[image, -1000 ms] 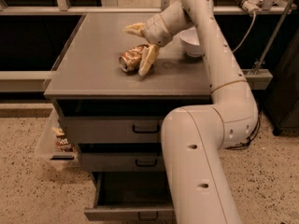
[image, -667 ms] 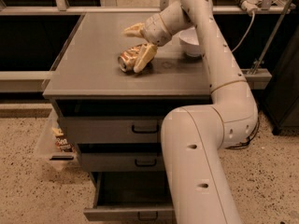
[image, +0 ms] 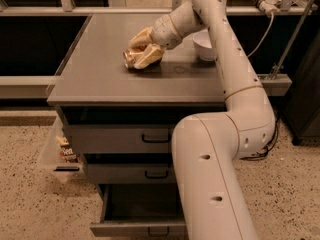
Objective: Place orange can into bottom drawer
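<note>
The orange can [image: 129, 59] lies on its side on the grey cabinet top [image: 100, 79], its silver end facing left. My gripper [image: 143, 49] reaches down onto it from the right, with one tan finger [image: 140, 36] behind the can and the other [image: 148, 59] in front, closed against it. The can still rests on the top. The bottom drawer [image: 137, 228] is pulled open below, its dark inside showing; my arm hides its right part.
A white bowl [image: 205, 45] stands on the cabinet top just right of the gripper. Two shut grey drawers [image: 120, 139] sit above the open one. A clear side bin with snack packets [image: 62, 151] hangs at the cabinet's left. Speckled floor lies all around.
The two fingers have drawn together around the can and the gripper has shifted slightly left and down. The can has turned and shifted slightly left and back.
</note>
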Controlling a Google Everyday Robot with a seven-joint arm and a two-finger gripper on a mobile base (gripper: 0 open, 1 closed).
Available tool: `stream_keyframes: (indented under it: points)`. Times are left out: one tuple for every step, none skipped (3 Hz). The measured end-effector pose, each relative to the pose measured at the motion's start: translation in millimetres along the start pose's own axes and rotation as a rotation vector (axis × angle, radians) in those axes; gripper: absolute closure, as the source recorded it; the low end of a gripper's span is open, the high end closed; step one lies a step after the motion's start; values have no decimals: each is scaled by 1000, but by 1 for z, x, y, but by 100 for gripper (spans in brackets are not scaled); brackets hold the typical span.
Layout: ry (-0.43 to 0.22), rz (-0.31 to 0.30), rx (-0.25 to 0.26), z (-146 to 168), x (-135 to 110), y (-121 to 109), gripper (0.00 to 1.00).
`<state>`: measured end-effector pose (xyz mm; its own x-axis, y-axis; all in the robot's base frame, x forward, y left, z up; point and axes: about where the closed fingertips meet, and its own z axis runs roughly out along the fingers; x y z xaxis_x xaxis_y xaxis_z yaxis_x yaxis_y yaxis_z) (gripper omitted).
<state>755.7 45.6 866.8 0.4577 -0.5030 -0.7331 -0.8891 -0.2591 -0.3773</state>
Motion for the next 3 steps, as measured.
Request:
stream_keyframes:
  points:
    - [0, 0, 0, 0, 0, 0, 90]
    - [0, 0, 0, 0, 0, 0, 100]
    - [15, 5, -31, 7, -7, 2, 100]
